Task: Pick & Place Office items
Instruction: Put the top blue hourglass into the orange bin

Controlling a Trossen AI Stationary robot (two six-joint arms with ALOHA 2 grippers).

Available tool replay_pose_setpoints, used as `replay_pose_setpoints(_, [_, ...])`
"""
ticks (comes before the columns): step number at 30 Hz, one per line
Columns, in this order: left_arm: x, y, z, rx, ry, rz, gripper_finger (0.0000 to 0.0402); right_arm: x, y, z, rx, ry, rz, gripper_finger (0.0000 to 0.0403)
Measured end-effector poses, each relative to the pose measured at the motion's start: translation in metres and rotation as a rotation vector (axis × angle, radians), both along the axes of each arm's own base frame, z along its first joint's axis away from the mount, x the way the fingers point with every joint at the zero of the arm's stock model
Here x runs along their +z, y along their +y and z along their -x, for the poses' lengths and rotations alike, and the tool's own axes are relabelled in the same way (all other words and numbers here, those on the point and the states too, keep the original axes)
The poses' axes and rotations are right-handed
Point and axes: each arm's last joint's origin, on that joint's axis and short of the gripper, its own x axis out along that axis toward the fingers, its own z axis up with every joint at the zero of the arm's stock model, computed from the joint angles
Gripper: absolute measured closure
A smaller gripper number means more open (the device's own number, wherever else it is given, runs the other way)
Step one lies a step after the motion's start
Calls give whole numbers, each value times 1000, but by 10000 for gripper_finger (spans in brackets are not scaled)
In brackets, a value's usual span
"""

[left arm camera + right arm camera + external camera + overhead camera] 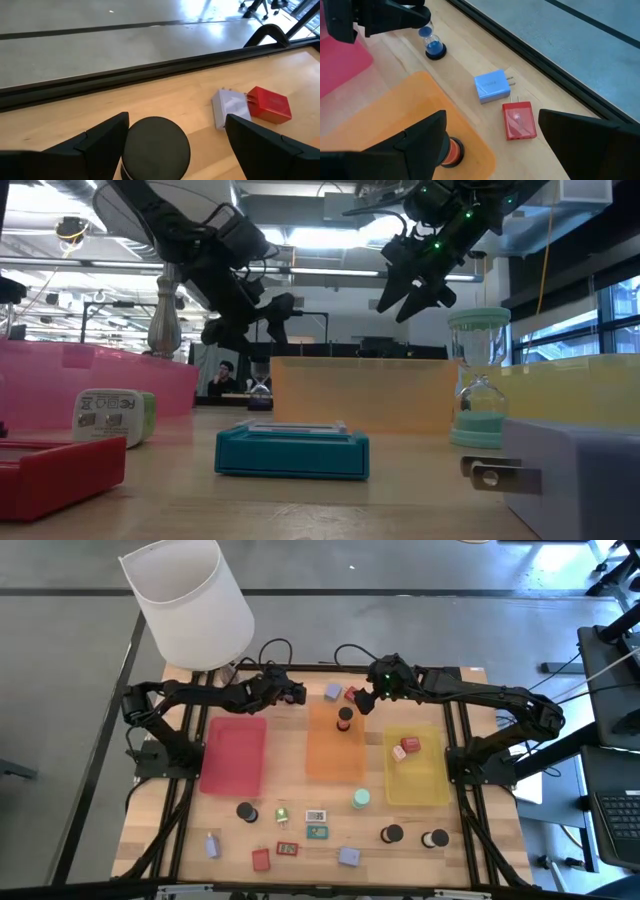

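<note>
Wooden tabletop (300, 802) carries a flat orange plastic tray (334, 755). Left claw (293, 693), fingers apart, hangs over a blue sand timer (431, 43) at the far edge. Right claw (368, 700), open, empty, hovers above a lavender plug block (492, 86) beside a red one (519, 120).

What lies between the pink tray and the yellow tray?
High view: the orange flat tray lies between the pink tray and yellow tray.

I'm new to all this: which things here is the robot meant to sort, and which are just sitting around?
To sort: blue hourglass, orange hourglass, teal hourglass, lavender charger, red charger, teal block.
Sitting around: lamp, pink tray, orange tray, yellow tray.
</note>
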Motion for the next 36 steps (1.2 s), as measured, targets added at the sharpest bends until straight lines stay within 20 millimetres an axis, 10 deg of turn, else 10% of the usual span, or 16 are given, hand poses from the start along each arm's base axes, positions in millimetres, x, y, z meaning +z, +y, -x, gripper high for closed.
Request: replay_pose_setpoints(36, [0,4,2,89,-112,81,73,0,-3,1,31,-44,-91,82])
